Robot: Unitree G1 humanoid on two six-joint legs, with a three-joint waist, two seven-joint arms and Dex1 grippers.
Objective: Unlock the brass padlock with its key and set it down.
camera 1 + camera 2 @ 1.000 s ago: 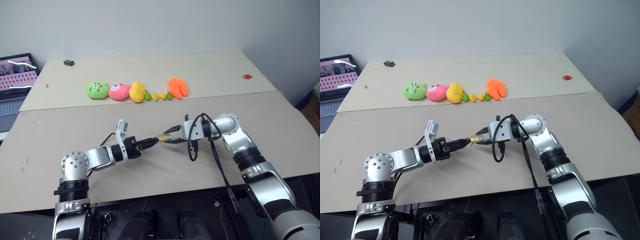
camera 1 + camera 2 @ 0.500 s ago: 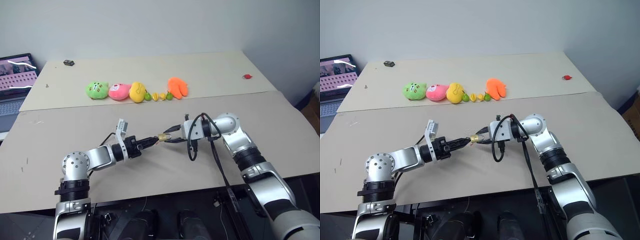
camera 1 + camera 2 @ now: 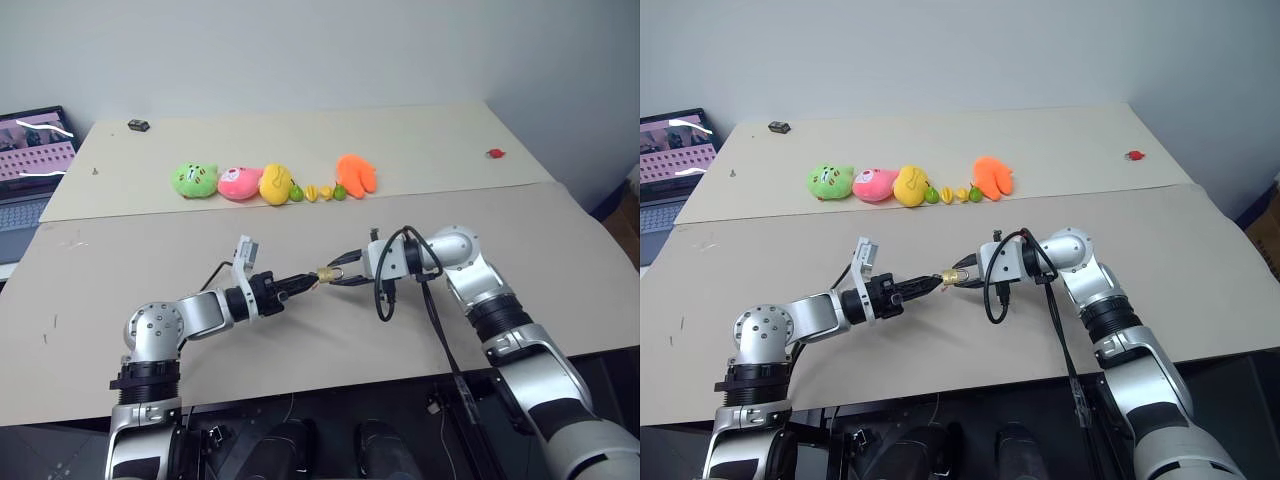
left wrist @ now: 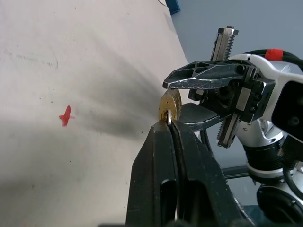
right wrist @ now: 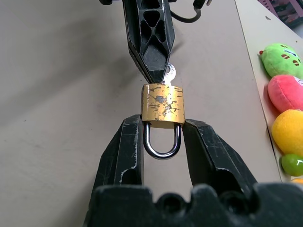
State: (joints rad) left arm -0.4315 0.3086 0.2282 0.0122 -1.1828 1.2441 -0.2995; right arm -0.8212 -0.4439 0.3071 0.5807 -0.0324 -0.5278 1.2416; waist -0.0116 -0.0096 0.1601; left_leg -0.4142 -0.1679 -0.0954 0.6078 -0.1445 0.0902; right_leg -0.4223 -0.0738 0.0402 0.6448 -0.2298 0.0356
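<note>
Brass padlock (image 5: 163,106): held above the bench (image 3: 300,350), between the two end effectors, shackle pointing toward the right wrist.

Right end effector (image 5: 163,142): partly open, its two black fingers (image 5: 127,146) clamped on either side of the padlock at the shackle end; the silver shackle sits in the gap between them.

Left end effector (image 4: 169,130): fully closed, pinching the key (image 5: 169,72) at its fingertips; the key meets the padlock's bottom face, opposite the shackle.

Plush toys (image 3: 240,183): a row on the bench, well beyond the padlock.

Laptop (image 3: 28,165): far left of the padlock, off the bench edge.
</note>
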